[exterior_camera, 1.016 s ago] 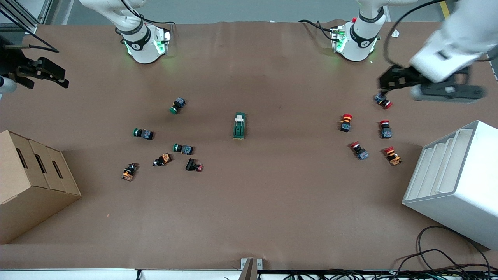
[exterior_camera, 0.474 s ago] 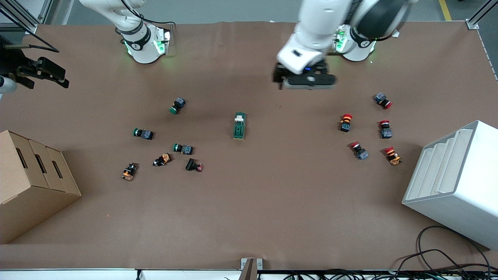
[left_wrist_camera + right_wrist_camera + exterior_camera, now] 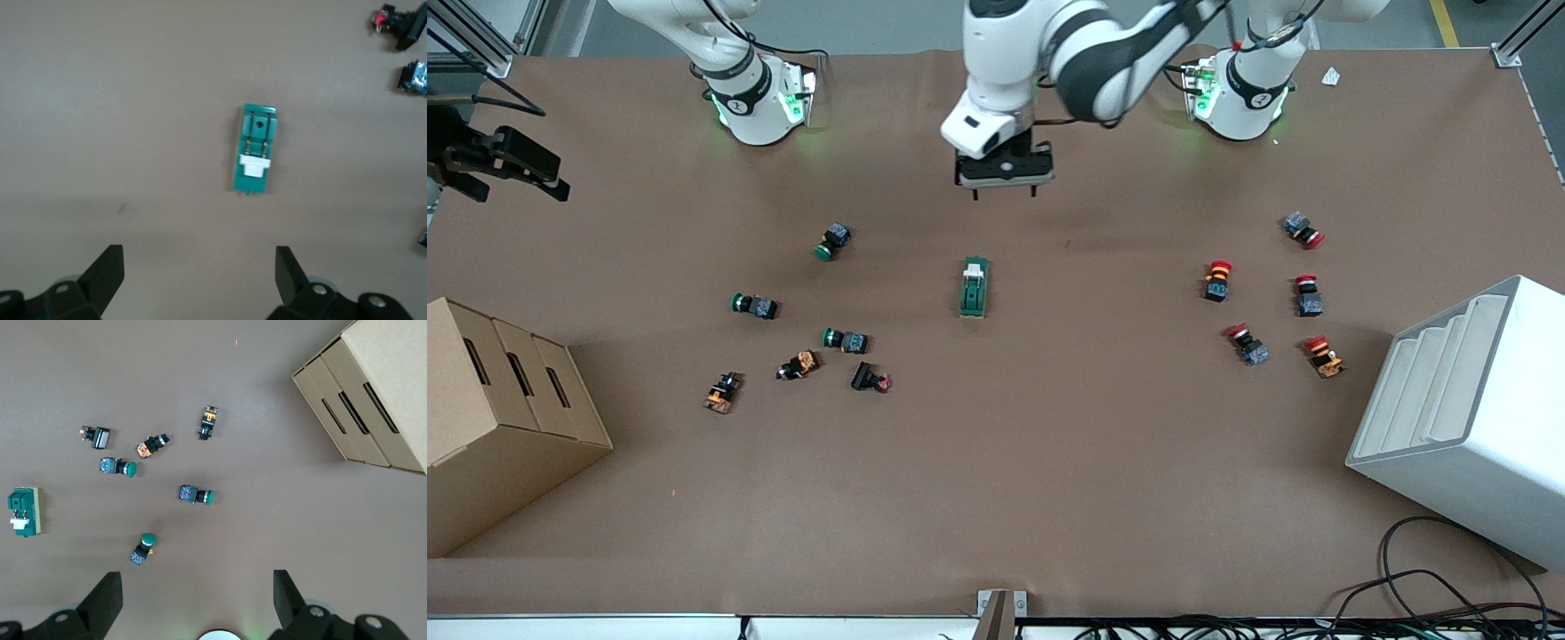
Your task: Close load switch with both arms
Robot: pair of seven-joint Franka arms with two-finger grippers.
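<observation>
The load switch (image 3: pixel 975 288) is a dark green oblong block with a white lever piece at the end nearer the robot bases. It lies flat in the middle of the table and also shows in the left wrist view (image 3: pixel 254 157) and the right wrist view (image 3: pixel 23 511). My left gripper (image 3: pixel 1005 191) is open and empty, up over bare table between the bases and the switch (image 3: pixel 200 267). My right gripper (image 3: pixel 511 169) is open and empty, held high at the right arm's end of the table (image 3: pixel 198 590).
Several green-capped and orange push-buttons (image 3: pixel 845 340) lie toward the right arm's end, beside a cardboard box (image 3: pixel 498 400). Several red-capped push-buttons (image 3: pixel 1218 280) lie toward the left arm's end, beside a white slotted rack (image 3: pixel 1467 418). Cables (image 3: pixel 1449 596) lie at the front edge.
My left arm has swung from the left arm's end of the table, over the red-capped buttons, to above the middle near the load switch. My right gripper has shifted slightly.
</observation>
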